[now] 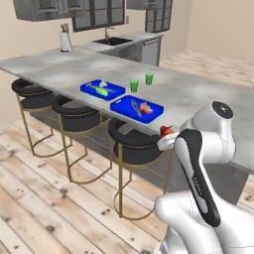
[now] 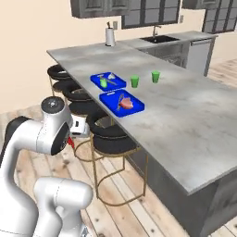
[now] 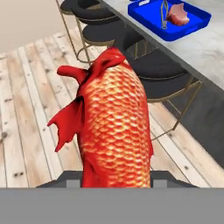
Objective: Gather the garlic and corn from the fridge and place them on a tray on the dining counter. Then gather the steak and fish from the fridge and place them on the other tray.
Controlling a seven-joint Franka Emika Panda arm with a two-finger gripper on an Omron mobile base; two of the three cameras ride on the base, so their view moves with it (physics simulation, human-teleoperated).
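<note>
My gripper [image 1: 167, 136] is shut on a red-orange scaly fish [image 3: 114, 127], held out over the wooden floor short of the stools. On the dining counter [image 1: 198, 94] lie two blue trays. The nearer tray [image 1: 125, 106] [image 3: 148, 19] carries the red steak [image 1: 146, 107] [image 3: 177, 14] and a thin dark item. The farther tray [image 1: 89, 88] [image 2: 95, 79] holds the light-green corn [image 1: 102, 92] and the small off-white garlic [image 1: 103, 83]. From the right base view the gripper [image 2: 77, 128] sits left of the stools, with the fish [image 2: 70, 140] peeking out below it. The fridge is out of view.
Three black gold-legged stools [image 1: 133, 144] line the counter's near side between me and the trays. Two green cups [image 1: 134, 85] [image 1: 149, 78] stand behind the trays. A wall counter with a sink [image 1: 113, 41] runs at the back.
</note>
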